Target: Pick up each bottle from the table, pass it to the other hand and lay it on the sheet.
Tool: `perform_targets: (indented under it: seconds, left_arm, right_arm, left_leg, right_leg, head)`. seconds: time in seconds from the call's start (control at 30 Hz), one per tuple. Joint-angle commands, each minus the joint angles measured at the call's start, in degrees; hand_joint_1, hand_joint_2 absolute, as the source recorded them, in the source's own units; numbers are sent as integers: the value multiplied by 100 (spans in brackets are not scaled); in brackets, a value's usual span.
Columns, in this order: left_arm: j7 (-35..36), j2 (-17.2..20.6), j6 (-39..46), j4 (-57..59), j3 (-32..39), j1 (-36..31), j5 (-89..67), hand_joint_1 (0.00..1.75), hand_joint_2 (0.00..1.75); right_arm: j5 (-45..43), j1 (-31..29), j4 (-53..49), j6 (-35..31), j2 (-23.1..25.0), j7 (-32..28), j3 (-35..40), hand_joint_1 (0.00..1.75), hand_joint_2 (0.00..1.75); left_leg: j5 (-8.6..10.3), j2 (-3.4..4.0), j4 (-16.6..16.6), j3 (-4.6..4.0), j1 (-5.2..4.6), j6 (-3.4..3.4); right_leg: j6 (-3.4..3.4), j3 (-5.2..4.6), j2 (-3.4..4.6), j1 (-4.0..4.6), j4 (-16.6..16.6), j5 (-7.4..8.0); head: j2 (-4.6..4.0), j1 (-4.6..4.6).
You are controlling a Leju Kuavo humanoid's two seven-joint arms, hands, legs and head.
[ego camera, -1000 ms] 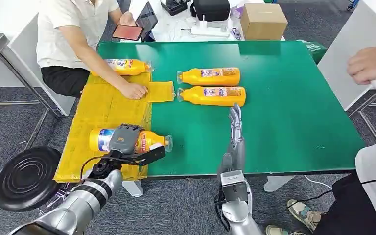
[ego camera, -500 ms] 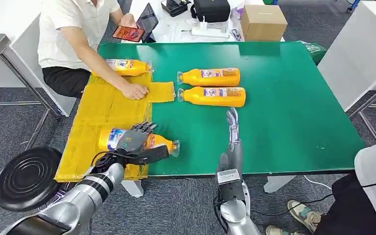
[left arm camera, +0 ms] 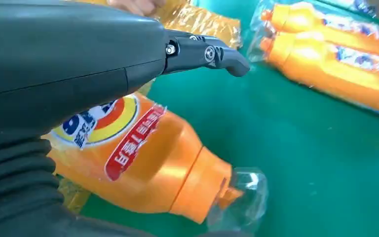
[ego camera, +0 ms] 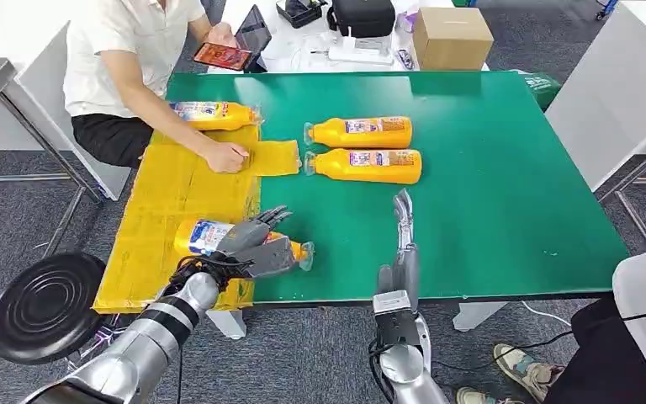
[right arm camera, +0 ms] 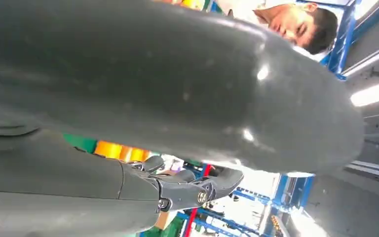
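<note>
An orange bottle point(ego camera: 200, 237) point(left arm camera: 148, 163) with a clear cap lies on its side across the near right edge of the yellow sheet point(ego camera: 172, 189), its cap out over the green table point(ego camera: 488, 168). My left hand point(ego camera: 251, 241) point(left arm camera: 54, 64) hovers over the bottle's middle with its fingers spread and lifted off it. My right hand point(ego camera: 404, 244) point(right arm camera: 153, 98) stands edge-on near the table's front, fingers straight, holding nothing. Two more orange bottles point(ego camera: 360, 131) point(ego camera: 367, 165) lie side by side beyond it. Another bottle point(ego camera: 214, 114) lies at the sheet's far end.
A seated person presses a hand point(ego camera: 227, 156) on the sheet's far part and holds a phone point(ego camera: 225, 56). A black round stool point(ego camera: 46, 307) stands at the near left. A cardboard box point(ego camera: 452, 35) and gear sit behind the table. A white table point(ego camera: 614, 101) stands right.
My left hand gripped the bottle a second ago; its fingers have since spread and lifted. Bottle and hand shifted a little right. The person's hand at far right has withdrawn.
</note>
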Motion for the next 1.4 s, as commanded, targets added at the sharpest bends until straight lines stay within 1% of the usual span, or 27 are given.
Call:
perform_targets:
  seconds: [0.03,0.17,0.6,0.63,0.67,0.7,0.73,0.77,0.8,0.83,0.87,0.9,0.93,0.97,1.0,1.1,1.13,1.17,1.2,1.23,1.3,1.33,1.4]
  left_arm:
    - [-52,420,-94,-1094,-743,236,364,0,0]
    - [181,573,498,-2191,-1042,601,447,0,0]
    - [168,568,564,-2299,-1015,664,494,0,0]
    - [130,539,716,-2538,-941,806,624,0,0]
    - [11,463,1058,-2852,-836,1005,738,0,0]
    - [-62,250,1383,-3237,-595,1329,1111,0,0]
    - [-159,101,1581,-3540,-435,1588,1544,0,175]
    - [-256,-48,1716,-3770,-277,1838,2165,0,175]
    - [-177,-179,1546,-3887,-125,2082,3344,0,175]
    - [16,-225,1265,-3852,-9,2195,4364,0,175]
    - [7,-161,1197,-3732,-44,2222,5152,0,175]
    - [-127,-151,1189,-3568,-12,2271,5672,0,175]
    - [-211,-84,1259,-3438,-94,2282,5780,0,175]
    - [-315,-44,1288,-3341,-134,2306,5888,0,175]
    - [-376,-21,1289,-3295,-151,2315,5924,0,175]
    - [-376,-21,1289,-3295,-151,2315,5924,0,175]
    - [-267,-15,1266,-3295,-145,2320,6102,0,175]
    - [-243,43,1252,-3256,-198,2325,6133,0,175]
    - [-362,67,1406,-3210,-212,2342,5988,0,175]
    - [-404,84,1480,-3172,-255,2327,5826,0,175]
    - [-431,105,1677,-3116,-380,2294,5293,0,175]
    - [-393,99,1731,-3100,-431,2274,5079,0,175]
    - [-303,52,1795,-3082,-536,2267,4721,0,175]
  right_arm:
    - [-66,-88,278,-136,-224,-2,82,0,0]
    - [-29,55,131,-203,-247,-2,-7,0,0]
    - [-20,59,131,-214,-235,-2,-19,0,0]
    - [1,90,105,-240,-226,-2,-45,0,0]
    - [-6,124,38,-250,-239,-2,-39,0,0]
    - [-46,170,-68,-327,-242,-2,-52,0,0]
    - [-181,223,-173,-320,-233,-2,-104,0,0]
    - [-249,266,-292,-364,-235,-2,-151,0,0]
    - [-218,301,-381,-535,-269,-2,-185,0,0]
    - [-205,319,-392,-635,-280,-2,-250,0,0]
    - [-113,296,-344,-706,-314,-2,-292,0,0]
    - [297,288,-251,-706,-276,-2,-520,0,0]
    - [631,255,-52,-706,-262,-2,-718,0,175]
    - [938,220,99,-706,-271,-2,-894,0,175]
    - [872,199,102,-706,-339,-2,-892,0,175]
    - [872,199,102,-706,-339,-2,-892,0,175]
    - [1629,196,333,-706,-218,-2,-1287,0,175]
    - [2124,138,597,-706,-220,87,-1520,0,175]
    - [2996,76,850,-706,-236,235,-1970,0,175]
    - [3525,10,1074,-706,-232,294,-2358,0,175]
    - [3831,-234,1696,-706,-436,413,-2635,0,175]
    - [4093,-329,1859,-706,-436,442,-2817,0,175]
    - [4489,-527,2231,-706,-467,571,-2931,0,175]
  left_leg:
    - [0,7,-1,0,4,-5]
    - [-2,13,-2,3,8,-10]
    - [-1,11,0,-1,8,-10]
    - [-2,8,0,-1,6,-7]
    - [-2,7,-2,-1,3,-6]
    - [-3,12,-3,3,7,-9]
    - [-5,9,0,0,5,-6]
    - [-4,8,-3,-2,-1,-3]
    - [-10,14,-1,2,5,-7]
    - [-6,8,-3,0,-2,-3]
    - [-12,15,-1,6,6,-7]
    - [-10,15,-7,10,3,-6]
    - [-5,11,-7,3,0,-3]
    - [-6,16,-11,13,5,-8]
    - [-3,13,-12,9,5,-9]
    - [-1,7,-5,-2,7,-9]
    - [-1,2,-4,-5,4,-7]
    - [1,-3,-3,-5,8,-8]
    - [1,0,-7,0,7,-8]
    - [-1,6,-7,1,2,-4]
    - [2,2,-11,5,2,-3]
    - [3,3,-14,9,10,-7]
    - [0,-4,-7,3,4,-2]
  right_leg:
    - [-7,1,4,5,-4,3]
    - [-13,3,7,9,-5,2]
    - [-13,-1,5,9,-5,3]
    - [-9,-2,4,6,-3,2]
    - [-8,-2,4,4,-4,1]
    - [-13,2,6,8,-8,1]
    - [-9,0,5,6,-5,-1]
    - [-5,-5,5,0,-3,-2]
    - [-10,2,8,6,-6,-5]
    - [-5,-2,4,-1,-3,-4]
    - [-11,5,8,7,-7,-6]
    - [-9,9,8,5,-13,-3]
    - [-6,1,7,1,-10,-1]
    - [-13,12,9,7,-19,2]
    - [-11,7,7,6,-19,4]
    - [-13,-3,-2,8,-15,4]
    - [-10,-6,-5,5,-11,1]
    - [-12,-2,-9,9,-15,3]
    - [-11,0,-4,8,-17,4]
    - [-7,-1,2,3,-14,2]
    - [-5,6,-6,3,-20,3]
    - [-11,14,-8,11,-28,7]
    - [-6,6,-7,5,-18,2]
  head:
    - [0,0]
    - [0,0]
    - [0,0]
    - [0,0]
    - [0,0]
    - [0,0]
    - [0,0]
    - [0,0]
    - [0,0]
    - [0,0]
    - [0,-2]
    - [0,0]
    - [0,0]
    - [0,0]
    - [0,0]
    - [0,0]
    - [0,-2]
    - [0,2]
    - [0,0]
    - [0,0]
    - [0,0]
    - [0,-2]
    - [0,-2]
